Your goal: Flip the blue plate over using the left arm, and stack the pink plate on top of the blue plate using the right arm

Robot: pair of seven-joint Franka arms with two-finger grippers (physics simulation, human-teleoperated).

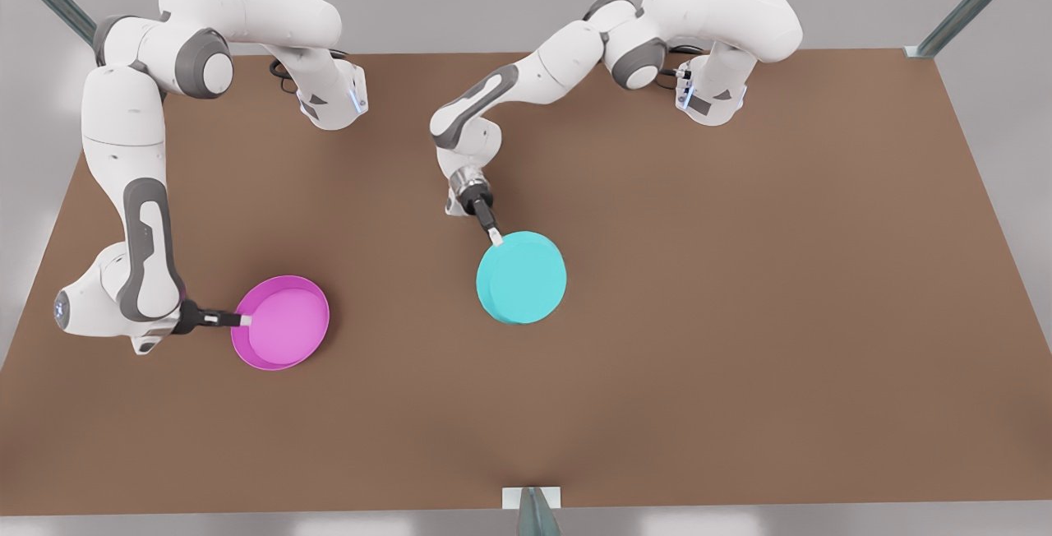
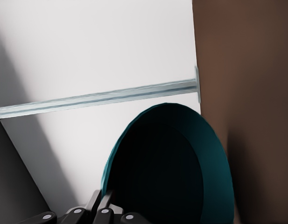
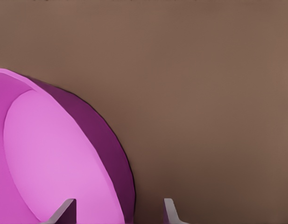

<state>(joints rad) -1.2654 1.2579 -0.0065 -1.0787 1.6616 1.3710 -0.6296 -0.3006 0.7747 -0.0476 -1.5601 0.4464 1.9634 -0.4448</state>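
Two plates sit well apart on my brown counter [image 1: 740, 314]. My left hand [image 1: 495, 237] is clamped on the rim of the blue plate [image 1: 522, 277], which shows its flat underside (rim down) near the counter's middle. My right hand [image 1: 243, 320] reaches the edge of the pink plate [image 1: 281, 322], open side up at the front view's left, fingers [image 3: 64, 212] spread apart around its rim.

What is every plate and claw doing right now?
Blue plate: upside down, flat bottom up, held by its rim.
Pink plate: right way up.
Left claw: shut on the blue plate's rim.
Right claw: at the pink plate's rim, fingers astride it, open.
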